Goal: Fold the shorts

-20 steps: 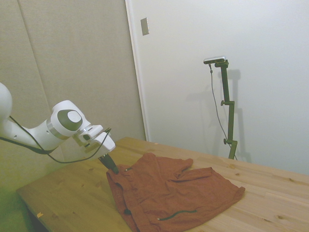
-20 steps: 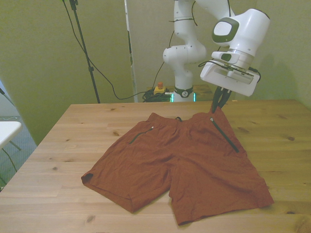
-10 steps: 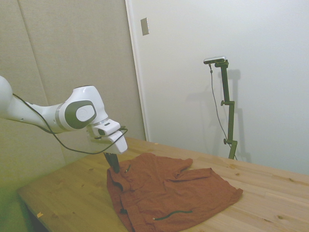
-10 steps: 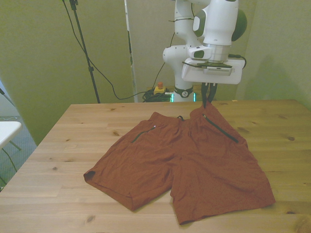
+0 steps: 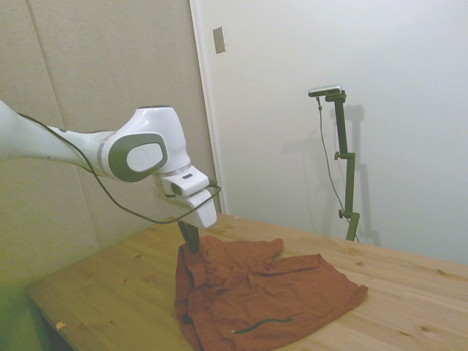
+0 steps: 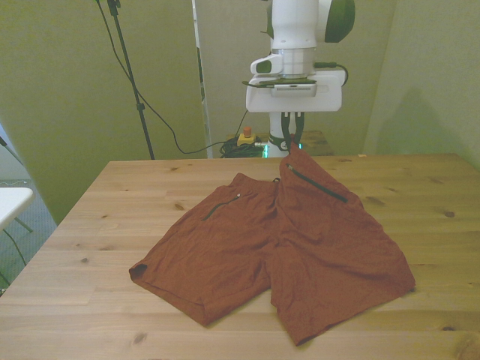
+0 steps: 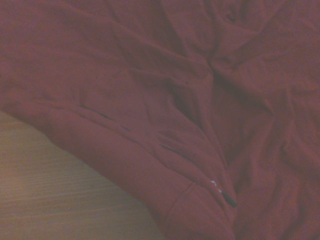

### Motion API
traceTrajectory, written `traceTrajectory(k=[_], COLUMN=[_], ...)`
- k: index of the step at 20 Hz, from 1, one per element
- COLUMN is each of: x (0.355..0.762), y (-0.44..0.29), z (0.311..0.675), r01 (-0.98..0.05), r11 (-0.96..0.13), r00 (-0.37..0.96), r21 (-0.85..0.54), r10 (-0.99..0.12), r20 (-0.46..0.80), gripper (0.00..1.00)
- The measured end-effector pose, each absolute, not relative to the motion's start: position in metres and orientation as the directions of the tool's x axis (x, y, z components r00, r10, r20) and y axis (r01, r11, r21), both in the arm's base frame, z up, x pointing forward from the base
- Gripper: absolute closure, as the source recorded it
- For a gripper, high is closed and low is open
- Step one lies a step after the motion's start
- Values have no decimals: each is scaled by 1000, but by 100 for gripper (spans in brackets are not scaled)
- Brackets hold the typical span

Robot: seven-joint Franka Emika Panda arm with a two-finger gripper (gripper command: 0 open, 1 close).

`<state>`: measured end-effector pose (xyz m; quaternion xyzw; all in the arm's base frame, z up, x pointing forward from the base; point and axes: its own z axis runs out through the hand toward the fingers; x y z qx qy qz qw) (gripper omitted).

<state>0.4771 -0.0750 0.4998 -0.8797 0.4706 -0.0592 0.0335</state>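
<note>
The tool (image 6: 290,144), clamped on the waistband corner of the shorts (image 6: 285,247), has carried it up and across toward 9 o'clock in the front view; the rest still drapes on the worktop (image 6: 97,225), so the fold has begun

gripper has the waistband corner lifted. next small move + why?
Probably keep carrying that corner across toward the front view's left, over the other leg. The gripper is shut on the shorts at the waistband corner, which hangs clear of the table, while the rest lies flat and unfolded.
</note>
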Motion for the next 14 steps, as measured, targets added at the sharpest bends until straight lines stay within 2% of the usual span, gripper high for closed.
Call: traceTrajectory(k=[6, 14], x=[468, 435], y=[-103, -125], z=[505, 509], r01=[-837, -854], r11=[-526, -494], r00=[528, 499], r21=[-149, -161], r10=[-849, -866], r20=[30, 10], gripper=[100, 100])
